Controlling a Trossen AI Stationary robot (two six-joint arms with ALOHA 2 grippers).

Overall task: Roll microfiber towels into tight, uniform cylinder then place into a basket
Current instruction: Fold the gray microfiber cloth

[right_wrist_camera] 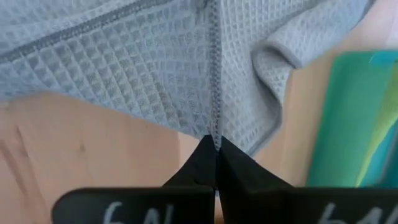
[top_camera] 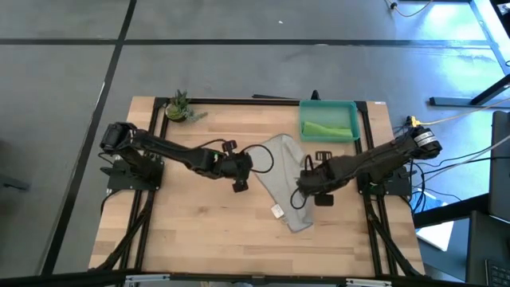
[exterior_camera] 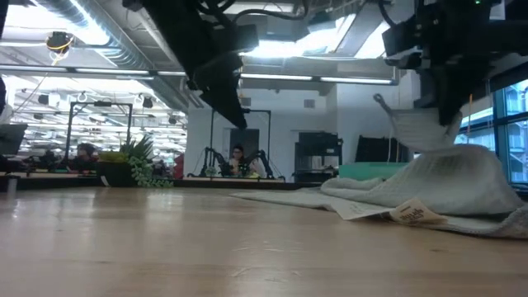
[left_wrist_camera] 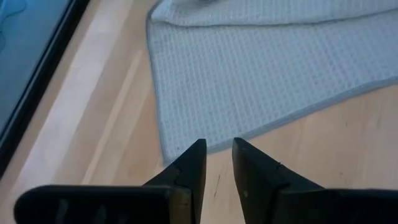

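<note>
The light grey towel (top_camera: 283, 179) lies spread slantwise on the middle of the table, with a white label (exterior_camera: 412, 213) near its near end. My right gripper (top_camera: 306, 188) is shut on the towel's right side. My left gripper (top_camera: 241, 174) hovers just off the towel's left edge (left_wrist_camera: 163, 134), above the table, its fingers a little apart and empty. The lime green towel (top_camera: 327, 127) lies inside the teal basket (top_camera: 305, 119) at the far right. My right gripper pinches a stitched hem (right_wrist_camera: 216, 132) on the grey towel's right side between its two shut fingers. It comes slanting down from the table's right. The held part (exterior_camera: 417, 132) is raised into a peak, and the rest of the towel lies on the table.
A small potted plant (top_camera: 179, 108) stands at the far left corner. Bare wooden table (top_camera: 199, 231) lies near and left of the grey towel. The basket shows close beside the held part in the right wrist view (right_wrist_camera: 348, 118).
</note>
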